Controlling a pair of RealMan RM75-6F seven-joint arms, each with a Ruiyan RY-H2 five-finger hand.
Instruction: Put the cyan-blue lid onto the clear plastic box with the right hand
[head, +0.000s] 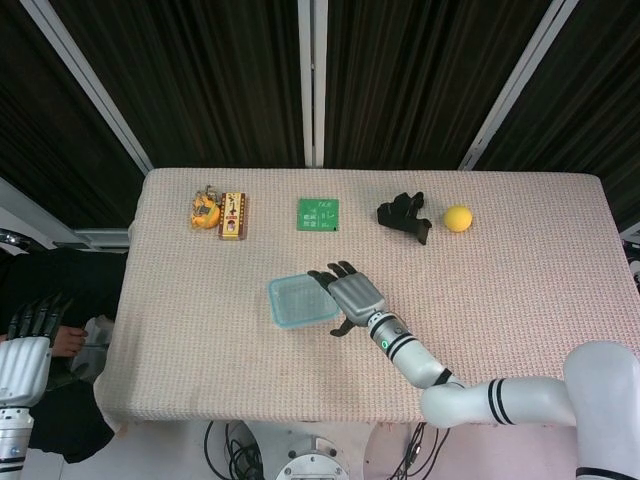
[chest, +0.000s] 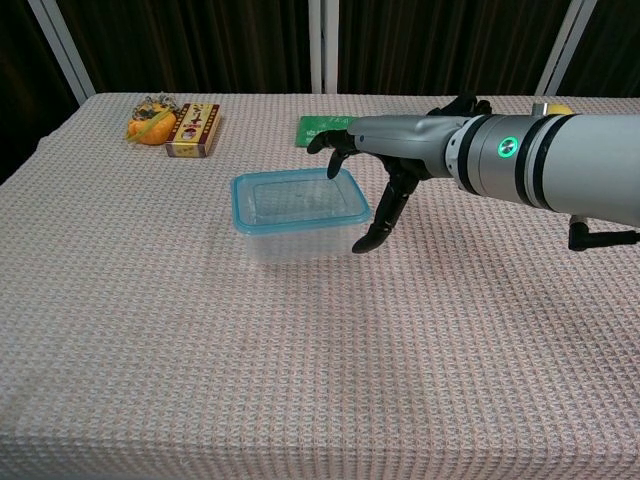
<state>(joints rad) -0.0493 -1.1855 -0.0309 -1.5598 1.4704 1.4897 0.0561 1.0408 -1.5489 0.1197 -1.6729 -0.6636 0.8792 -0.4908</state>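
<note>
Right robot hand (chest: 385, 160) hovers spread and holding nothing at the right edge of the box (chest: 298, 236), fingertips (chest: 333, 160) over its far corner and thumb hanging beside the near one. On the box sits the cyan-blue lid (head: 303, 301), near the middle of the bench (head: 520, 260). Along the far edge lie an orange toy (head: 205, 211) touching a red-and-yellow pack (head: 233, 215), a green card (head: 319, 214), a black clamp (head: 405, 216) and a lemon (head: 458, 218). A woven pinkish cloth covers the bench; dark panels stand behind. Nothing is to be seen inside the clear box. Left robot hand (head: 30, 325) hangs off the bench's left side, its grip unclear.
</note>
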